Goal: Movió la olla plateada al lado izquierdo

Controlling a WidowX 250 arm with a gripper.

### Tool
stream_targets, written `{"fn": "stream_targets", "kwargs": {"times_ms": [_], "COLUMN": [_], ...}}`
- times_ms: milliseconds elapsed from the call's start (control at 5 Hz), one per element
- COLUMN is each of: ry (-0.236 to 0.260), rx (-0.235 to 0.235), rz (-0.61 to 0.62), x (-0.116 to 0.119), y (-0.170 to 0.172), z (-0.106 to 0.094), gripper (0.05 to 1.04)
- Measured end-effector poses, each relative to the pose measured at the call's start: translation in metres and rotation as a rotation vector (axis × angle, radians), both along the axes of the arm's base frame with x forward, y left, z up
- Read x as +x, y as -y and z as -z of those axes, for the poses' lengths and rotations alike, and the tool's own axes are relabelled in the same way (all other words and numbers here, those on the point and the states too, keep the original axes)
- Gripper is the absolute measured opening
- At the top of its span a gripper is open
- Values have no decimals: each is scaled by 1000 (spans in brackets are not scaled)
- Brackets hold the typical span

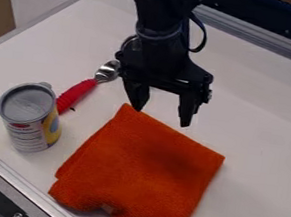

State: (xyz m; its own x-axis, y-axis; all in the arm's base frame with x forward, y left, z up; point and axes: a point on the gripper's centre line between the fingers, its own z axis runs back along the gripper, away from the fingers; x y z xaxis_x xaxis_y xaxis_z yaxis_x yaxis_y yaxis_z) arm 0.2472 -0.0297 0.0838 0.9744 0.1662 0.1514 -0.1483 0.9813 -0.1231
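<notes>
Claw (161,117) open, nothing between its fingers, above the orange cloth (150,174). What looks like the silver pot (126,42) sits behind your arm, mostly hidden; a blind grasp could miss. Lower here, you may snag cloth; a sweep canward could knock the red-handled spoon (76,95) into the can (27,117).

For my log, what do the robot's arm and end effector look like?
The robot arm is black, with a thin black cable looping alongside. The end effector is also black, with a wide crossbar and two tapering fingers.
</notes>
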Motion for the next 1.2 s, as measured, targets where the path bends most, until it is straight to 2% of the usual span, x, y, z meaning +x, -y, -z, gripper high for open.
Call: {"fn": "stream_targets", "kwargs": {"times_ms": [200,400,600,800,1200], "ry": [-25,-21,3,26,92], "rx": [0,-11,34,69,134], "rz": [-9,-194,-288,-244,-296], "x": [-3,24,48,79,134], "y": [-1,-17,-29,-30,-34], "z": [6,7,7,11,21], "gripper": [999,999,999,999,999]}}
